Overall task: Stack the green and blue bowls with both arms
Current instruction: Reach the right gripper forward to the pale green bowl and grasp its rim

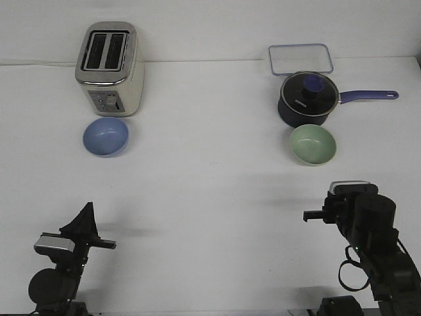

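The light blue bowl (pixel 106 137) sits upright on the white table at the left, just in front of a toaster. The pale green bowl (pixel 313 144) sits upright at the right, just in front of a dark saucepan. Both bowls are empty and far apart. My left gripper (pixel 86 214) hovers low near the front left edge, well short of the blue bowl, with its fingers meeting in a point. My right gripper (pixel 341 199) is near the front right, short of the green bowl. Its fingers are hidden behind its camera block.
A cream and silver toaster (pixel 110 68) stands at the back left. A navy saucepan (pixel 308 99) with a glass lid and a purple handle pointing right stands at the back right. A clear rectangular lid (pixel 300 58) lies behind it.
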You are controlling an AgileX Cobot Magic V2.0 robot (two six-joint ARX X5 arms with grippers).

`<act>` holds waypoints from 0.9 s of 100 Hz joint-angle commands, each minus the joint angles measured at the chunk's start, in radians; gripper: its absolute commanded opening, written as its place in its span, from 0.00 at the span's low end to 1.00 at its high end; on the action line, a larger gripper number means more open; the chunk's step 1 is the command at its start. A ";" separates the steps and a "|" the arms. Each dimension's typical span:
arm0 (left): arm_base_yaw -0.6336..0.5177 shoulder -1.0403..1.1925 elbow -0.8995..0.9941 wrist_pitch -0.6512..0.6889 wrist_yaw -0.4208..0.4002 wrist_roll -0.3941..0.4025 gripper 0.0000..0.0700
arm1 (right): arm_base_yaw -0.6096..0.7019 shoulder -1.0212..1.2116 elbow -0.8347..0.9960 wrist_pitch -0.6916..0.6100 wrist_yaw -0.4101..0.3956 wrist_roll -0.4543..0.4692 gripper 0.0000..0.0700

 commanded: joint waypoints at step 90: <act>0.001 -0.002 -0.019 0.013 -0.003 0.008 0.02 | -0.196 0.700 0.417 0.152 -0.056 -0.018 0.59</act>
